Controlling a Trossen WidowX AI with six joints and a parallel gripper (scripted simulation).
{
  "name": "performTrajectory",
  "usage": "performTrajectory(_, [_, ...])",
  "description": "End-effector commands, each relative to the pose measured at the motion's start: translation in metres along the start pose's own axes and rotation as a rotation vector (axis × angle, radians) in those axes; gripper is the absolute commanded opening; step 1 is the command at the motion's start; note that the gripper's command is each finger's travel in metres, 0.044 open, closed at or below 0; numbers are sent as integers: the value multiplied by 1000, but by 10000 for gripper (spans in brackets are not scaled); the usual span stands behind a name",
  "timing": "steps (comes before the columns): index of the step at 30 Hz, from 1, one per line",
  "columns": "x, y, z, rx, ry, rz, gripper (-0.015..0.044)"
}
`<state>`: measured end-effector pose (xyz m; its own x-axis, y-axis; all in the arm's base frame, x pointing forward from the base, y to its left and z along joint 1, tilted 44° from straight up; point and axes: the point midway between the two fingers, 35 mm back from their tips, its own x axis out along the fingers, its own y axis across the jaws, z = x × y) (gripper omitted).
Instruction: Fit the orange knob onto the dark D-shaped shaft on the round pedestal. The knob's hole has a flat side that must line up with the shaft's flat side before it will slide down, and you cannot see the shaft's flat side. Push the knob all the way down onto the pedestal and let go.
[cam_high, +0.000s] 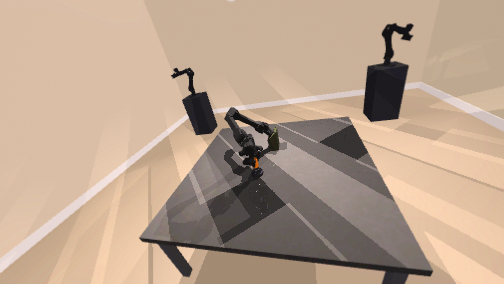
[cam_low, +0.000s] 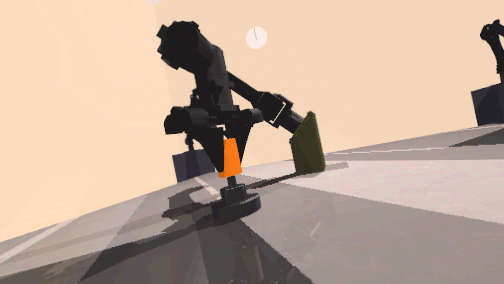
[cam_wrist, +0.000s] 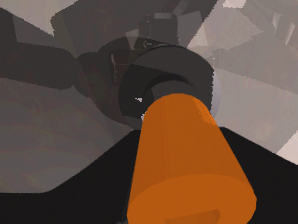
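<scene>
The orange knob (cam_high: 256, 163) (cam_low: 231, 156) (cam_wrist: 185, 150) is a tapered cylinder, held nearly upright, leaning slightly. My gripper (cam_high: 256, 161) (cam_low: 232, 164) (cam_wrist: 178, 135) is shut on it, one finger on each side. The round dark pedestal (cam_high: 258, 173) (cam_low: 245, 206) (cam_wrist: 167, 60) stands right below, with a raised collar (cam_low: 233, 192). A short length of dark shaft (cam_low: 231, 181) shows between the collar and the knob's lower rim, so the knob is above the pedestal. The shaft's top, its flat side and the hole's underside are hidden.
The dark table (cam_high: 320, 200) carries the arm, with an olive-green slab (cam_high: 275, 140) (cam_low: 309, 147) at its base. Two other arms stand on dark boxes (cam_high: 200, 114) (cam_high: 385, 95) beyond the table. Shadows and reflections cross the table top.
</scene>
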<state>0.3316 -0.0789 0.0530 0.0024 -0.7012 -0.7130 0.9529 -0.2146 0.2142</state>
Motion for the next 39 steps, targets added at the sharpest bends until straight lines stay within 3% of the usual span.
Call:
performTrajectory(1, [-1,3,-1,60,5,4,0])
performTrajectory(39, [11,1,-1,29,5,4,0])
